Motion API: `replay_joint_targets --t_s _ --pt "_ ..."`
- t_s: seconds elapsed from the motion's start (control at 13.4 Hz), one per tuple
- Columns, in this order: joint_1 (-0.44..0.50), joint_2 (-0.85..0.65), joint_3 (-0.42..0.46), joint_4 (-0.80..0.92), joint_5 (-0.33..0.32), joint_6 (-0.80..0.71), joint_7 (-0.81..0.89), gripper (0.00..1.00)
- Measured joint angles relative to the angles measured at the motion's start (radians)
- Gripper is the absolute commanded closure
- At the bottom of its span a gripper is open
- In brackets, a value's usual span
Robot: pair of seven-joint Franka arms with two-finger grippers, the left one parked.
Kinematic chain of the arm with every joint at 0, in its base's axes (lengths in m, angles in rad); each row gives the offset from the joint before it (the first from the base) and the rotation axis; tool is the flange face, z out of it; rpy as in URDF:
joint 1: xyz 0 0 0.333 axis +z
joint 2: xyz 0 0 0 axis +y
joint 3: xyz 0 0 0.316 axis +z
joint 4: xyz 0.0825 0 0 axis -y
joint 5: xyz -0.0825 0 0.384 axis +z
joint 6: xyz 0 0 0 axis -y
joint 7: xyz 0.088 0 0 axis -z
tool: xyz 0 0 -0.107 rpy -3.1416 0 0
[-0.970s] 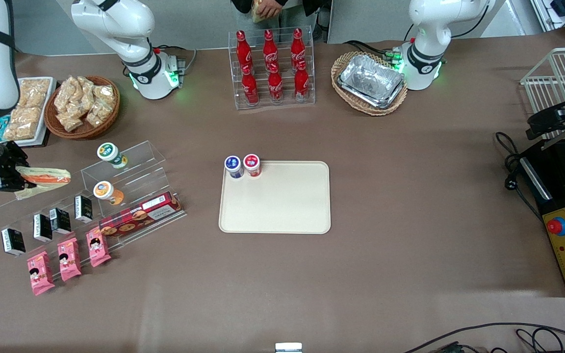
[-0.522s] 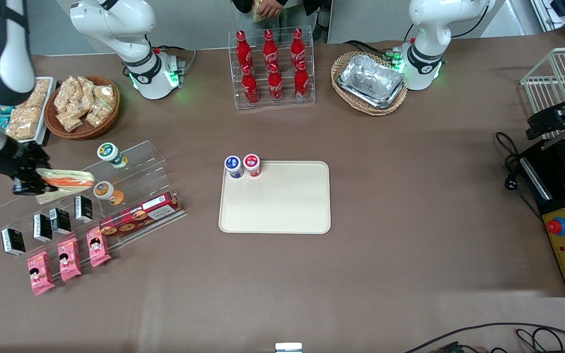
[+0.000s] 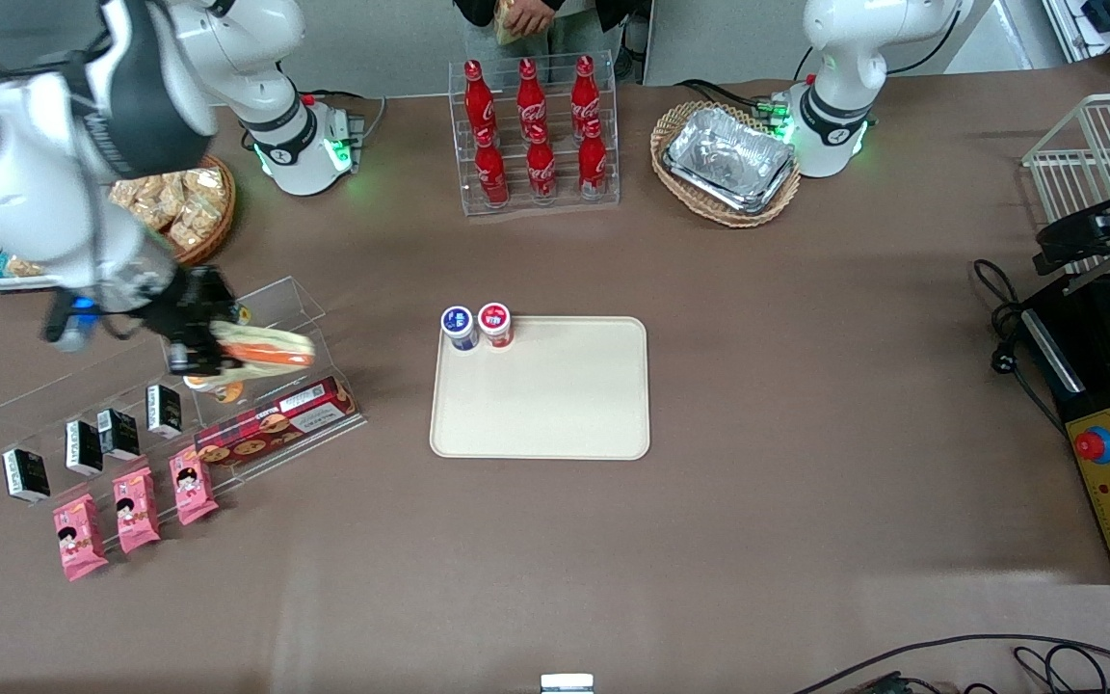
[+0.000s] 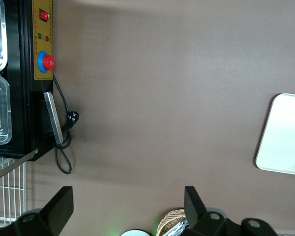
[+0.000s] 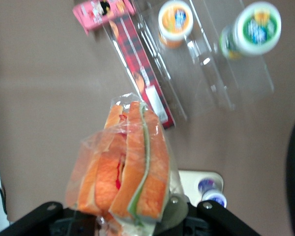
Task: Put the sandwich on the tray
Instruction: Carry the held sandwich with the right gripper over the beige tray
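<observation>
Jaws of gripper [image 3: 197, 339] clenched on sandwich [image 3: 261, 349], held over the clear rack [image 3: 276, 328]. It has travelled toward the tray [image 3: 555, 405] since a second ago; carry under way, tray well apart.

Even bright light, motion-blurred wrist view

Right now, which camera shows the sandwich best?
The right wrist view: the sandwich is large in it, layers clear, held in the gripper. The front view shows it small, above the clear shelf. The left wrist view misses it.
</observation>
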State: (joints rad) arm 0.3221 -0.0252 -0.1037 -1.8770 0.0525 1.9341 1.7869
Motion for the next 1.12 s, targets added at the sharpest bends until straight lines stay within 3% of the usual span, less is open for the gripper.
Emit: replay_joint_targets --t_s 0.37,0.67,1.12 --pt "0.186 0.151 -0.001 0.131 0.000 0.000 0.290 0.60" --pt "0.283 0.316 -0.002 0.259 0.000 0.015 0.433 0.59" --pt "0.392 0.540 -0.005 0.363 -0.052 0.192 0.604 0.59"
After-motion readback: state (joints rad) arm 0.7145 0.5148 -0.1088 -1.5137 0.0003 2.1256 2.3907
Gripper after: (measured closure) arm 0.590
